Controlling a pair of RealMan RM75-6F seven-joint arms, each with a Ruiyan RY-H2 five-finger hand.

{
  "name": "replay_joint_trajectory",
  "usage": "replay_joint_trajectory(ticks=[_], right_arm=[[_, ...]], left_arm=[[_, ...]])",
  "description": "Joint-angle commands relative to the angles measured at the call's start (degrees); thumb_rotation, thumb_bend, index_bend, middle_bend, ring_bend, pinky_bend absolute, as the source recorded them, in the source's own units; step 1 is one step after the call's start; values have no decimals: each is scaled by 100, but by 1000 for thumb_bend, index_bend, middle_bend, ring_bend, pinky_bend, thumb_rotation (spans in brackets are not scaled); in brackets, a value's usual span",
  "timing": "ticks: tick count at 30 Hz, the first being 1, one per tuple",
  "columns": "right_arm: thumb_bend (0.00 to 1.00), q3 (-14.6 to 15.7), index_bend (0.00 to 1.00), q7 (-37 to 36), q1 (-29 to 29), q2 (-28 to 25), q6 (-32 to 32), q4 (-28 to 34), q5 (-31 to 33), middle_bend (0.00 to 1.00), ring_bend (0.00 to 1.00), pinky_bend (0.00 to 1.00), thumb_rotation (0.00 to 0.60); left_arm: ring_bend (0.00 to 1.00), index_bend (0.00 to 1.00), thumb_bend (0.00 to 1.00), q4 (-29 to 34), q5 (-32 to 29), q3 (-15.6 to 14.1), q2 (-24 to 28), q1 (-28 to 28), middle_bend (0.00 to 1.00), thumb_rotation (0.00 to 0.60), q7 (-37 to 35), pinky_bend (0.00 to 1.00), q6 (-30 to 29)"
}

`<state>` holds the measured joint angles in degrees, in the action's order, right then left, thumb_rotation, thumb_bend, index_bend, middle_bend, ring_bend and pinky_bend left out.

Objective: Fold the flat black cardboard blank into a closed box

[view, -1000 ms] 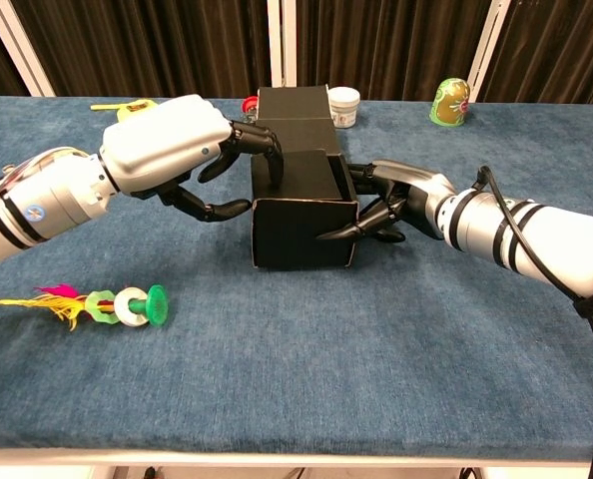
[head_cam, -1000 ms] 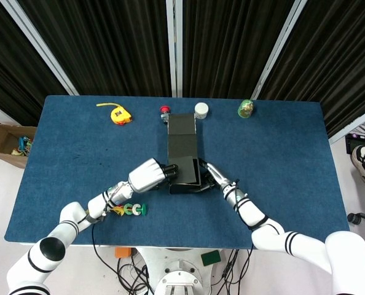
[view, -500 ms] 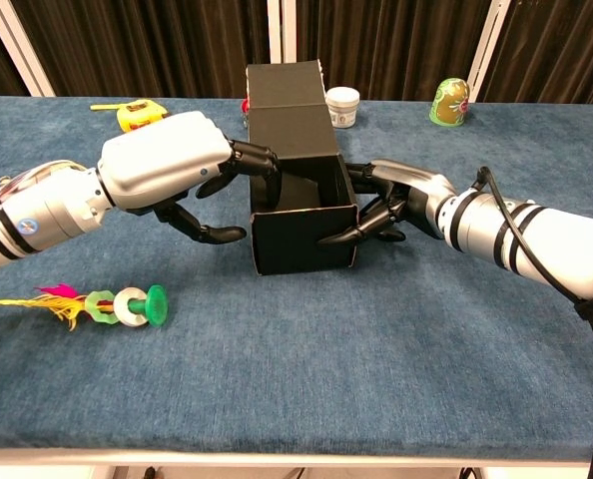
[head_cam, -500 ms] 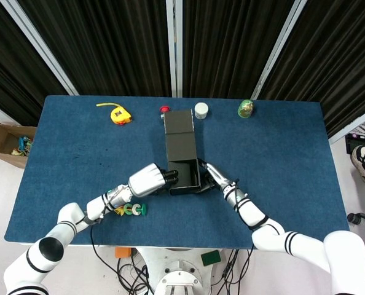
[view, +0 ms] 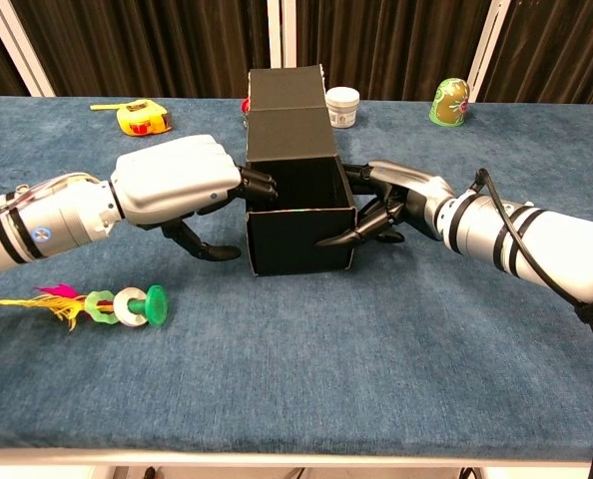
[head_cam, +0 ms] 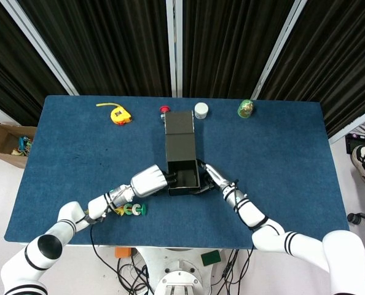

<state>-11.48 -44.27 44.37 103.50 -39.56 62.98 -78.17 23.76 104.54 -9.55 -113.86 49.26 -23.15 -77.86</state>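
Note:
The black cardboard box [head_cam: 183, 166] stands near the table's front middle, open at the top, its long lid flap [view: 288, 112] rising behind the opening. My left hand [view: 179, 182] is at the box's left wall: its fingers hook over the rim and the thumb lies low outside, clear of that wall. In the head view the left hand [head_cam: 149, 182] sits level with the box's front. My right hand [view: 394, 206] holds the right wall with fingers curled around the box's right front corner.
Along the far edge are a yellow tape measure [head_cam: 118, 114], a small red object [head_cam: 164, 110], a white jar [view: 343, 106] and a green doll [view: 450, 102]. A feathered toy with green rings [view: 117, 304] lies front left. A cardboard carton [head_cam: 7, 142] sits on the floor to the left.
The flap that lay over the box's top has come away and the top now stands open. My left hand dropped from above the box to its left wall. The right hand barely moved.

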Motion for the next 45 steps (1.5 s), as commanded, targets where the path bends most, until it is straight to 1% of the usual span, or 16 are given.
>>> replay_joint_trajectory(ticks=[1,4,10,13,16,17,20,22,23,29,33,36,42,45], right_arm=[[373,8,425,2,4,2,-11,-2,-8,415,829,1000,600],[372,19,425,-5,7,0,-27,1,-15,415,829,1000,600],[373,30,425,-37,11,-7,-43,23,-15,415,829,1000,600],[373,31,425,-64,10,-13,-55,41,-12,415,829,1000,600],[373,23,425,-104,7,-20,-59,59,1,415,829,1000,600],[373,21,425,-111,6,-21,-69,64,1,415,829,1000,600],[373,19,425,-131,0,-20,-104,80,-7,415,829,1000,600],[373,22,425,-139,-2,-13,-118,80,-10,415,829,1000,600],[373,18,425,-145,-3,-4,-130,76,-7,415,829,1000,600],[374,-47,425,-175,-17,57,-278,49,5,415,829,1000,600],[373,-134,424,-222,-24,117,-425,13,18,412,829,1000,600],[373,-167,414,-212,-17,164,-476,-44,37,406,828,1000,600],[373,-248,388,-163,11,244,-490,-181,136,386,823,1000,600],[373,-321,336,-51,33,297,-514,-323,221,360,808,1000,600]], left_arm=[[753,403,228,93,-9,-15,42,35,378,600,120,952,105],[753,437,228,194,-31,-6,84,58,392,600,238,953,188],[758,568,227,241,-30,4,94,84,507,600,443,952,203],[762,591,227,194,-27,15,71,84,555,600,511,953,150],[764,644,228,129,-24,21,51,79,593,600,536,954,95],[765,659,227,117,-28,23,44,73,602,600,518,954,78],[765,659,227,70,-36,23,25,53,603,600,478,954,45],[765,652,225,45,-42,29,16,42,593,600,462,954,10],[765,632,219,41,-54,39,15,31,576,600,439,954,-14],[762,448,180,94,-139,136,73,-34,450,600,424,952,-218],[756,370,158,216,-204,222,187,-108,379,600,438,948,-448],[752,339,144,330,-240,282,305,-158,338,600,501,944,-610],[736,304,135,629,-293,371,556,-251,305,600,642,952,-838],[729,303,133,742,-262,396,709,-312,294,600,845,960,-1059]])
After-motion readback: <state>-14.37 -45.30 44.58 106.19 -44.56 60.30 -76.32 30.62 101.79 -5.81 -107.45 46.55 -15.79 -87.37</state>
